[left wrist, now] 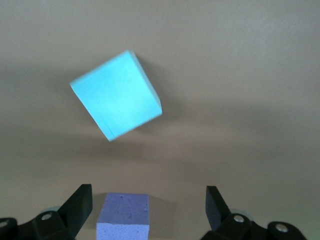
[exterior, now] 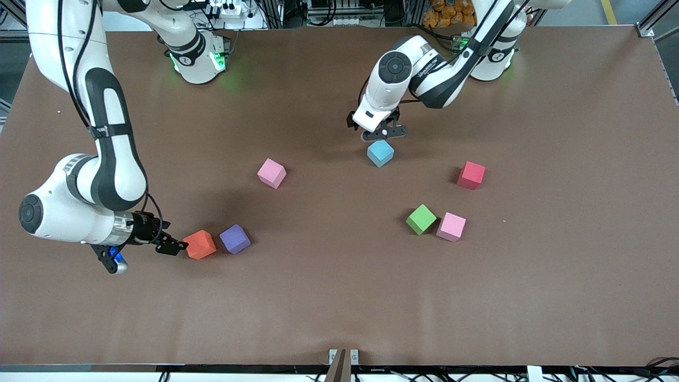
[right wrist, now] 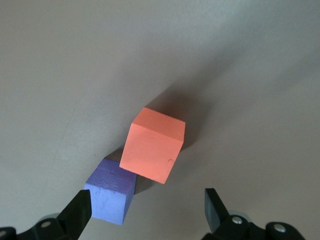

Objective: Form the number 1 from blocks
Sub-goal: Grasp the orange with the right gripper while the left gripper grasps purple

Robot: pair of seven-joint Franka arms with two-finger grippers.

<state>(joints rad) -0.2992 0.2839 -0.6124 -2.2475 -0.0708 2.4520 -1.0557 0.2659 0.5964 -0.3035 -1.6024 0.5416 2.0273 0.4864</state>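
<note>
My left gripper (exterior: 384, 132) hangs open, well above the table, just above the light blue block (exterior: 380, 153) (left wrist: 116, 95) as the front view shows it. In the left wrist view a pale purple block (left wrist: 123, 215) sits between its fingers without touching either; the hand hides that block in the front view. My right gripper (exterior: 175, 246) is open and well above the table at the right arm's end, beside the orange block (exterior: 200, 244) (right wrist: 152, 145) in the front view. The orange block is near a purple block (exterior: 234, 239) (right wrist: 111, 197), which lies close to one fingertip (right wrist: 80, 210) in the right wrist view.
A pink block (exterior: 271, 173) lies mid-table. A red block (exterior: 471, 175), a green block (exterior: 421, 219) and a second pink block (exterior: 451, 226) sit toward the left arm's end, the green and pink ones side by side. The brown table (exterior: 339, 297) is bare nearer the front camera.
</note>
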